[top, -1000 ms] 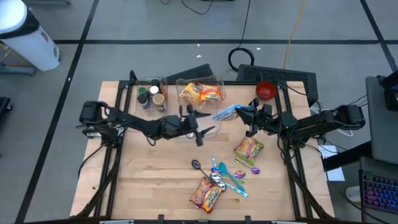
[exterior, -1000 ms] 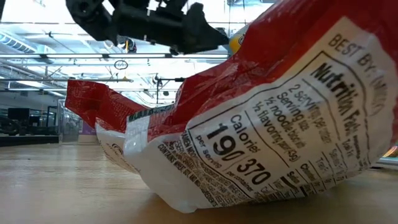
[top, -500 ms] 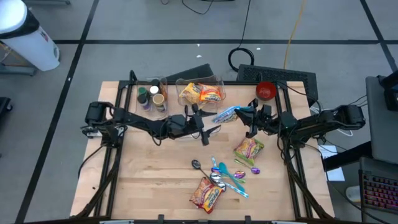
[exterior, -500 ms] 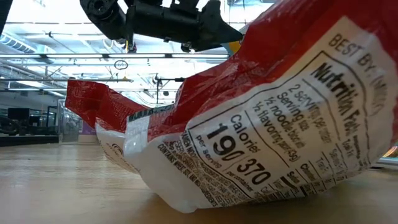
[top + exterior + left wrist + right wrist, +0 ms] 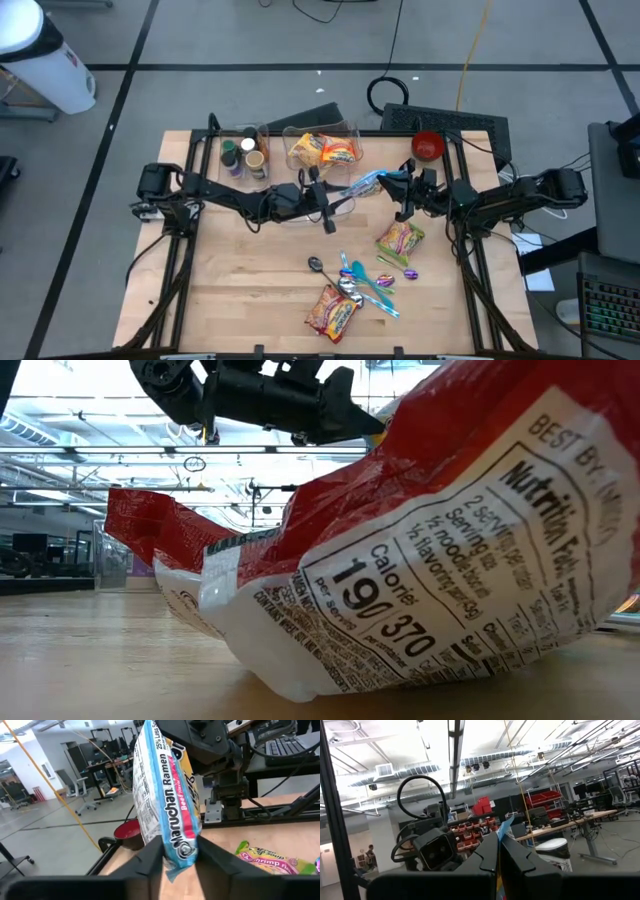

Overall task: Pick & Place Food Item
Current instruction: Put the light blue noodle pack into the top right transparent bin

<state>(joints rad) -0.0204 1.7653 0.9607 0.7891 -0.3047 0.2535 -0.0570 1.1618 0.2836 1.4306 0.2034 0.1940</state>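
Note:
A blue Maruchan ramen packet (image 5: 362, 183) hangs in the air between my two grippers, above the table's far middle. My right gripper (image 5: 392, 181) is shut on its right end. My left gripper (image 5: 343, 200) reaches in from the table's left and is closing on its left end; the left wrist view shows the packet (image 5: 167, 795) running away from my left gripper's fingers to the right gripper (image 5: 210, 745). The low view shows the left arm (image 5: 260, 400) overhead. My left gripper is closing on the packet's near end (image 5: 181, 851) with its two fingers (image 5: 150, 867), coming level from the table's left, along the packet. The packet is lifted clear of the table. My right gripper pinches the packet's thin far edge (image 5: 506, 826) between its shut fingers, coming level from the table's right; the packet is clear of the table.
A clear bin (image 5: 322, 150) with ramen packets and a box of spice jars (image 5: 245, 155) stand at the far edge, with a red bowl (image 5: 428, 145) to the right. A green soup packet (image 5: 400, 240), spoons (image 5: 360, 280) and a red ramen packet (image 5: 333, 310) lie nearer.
My left gripper has moved toward the table's right, up to the left end of the blue packet held by my right gripper. Most of that move came early, then only a small shift. The packet and my right gripper have kept still.

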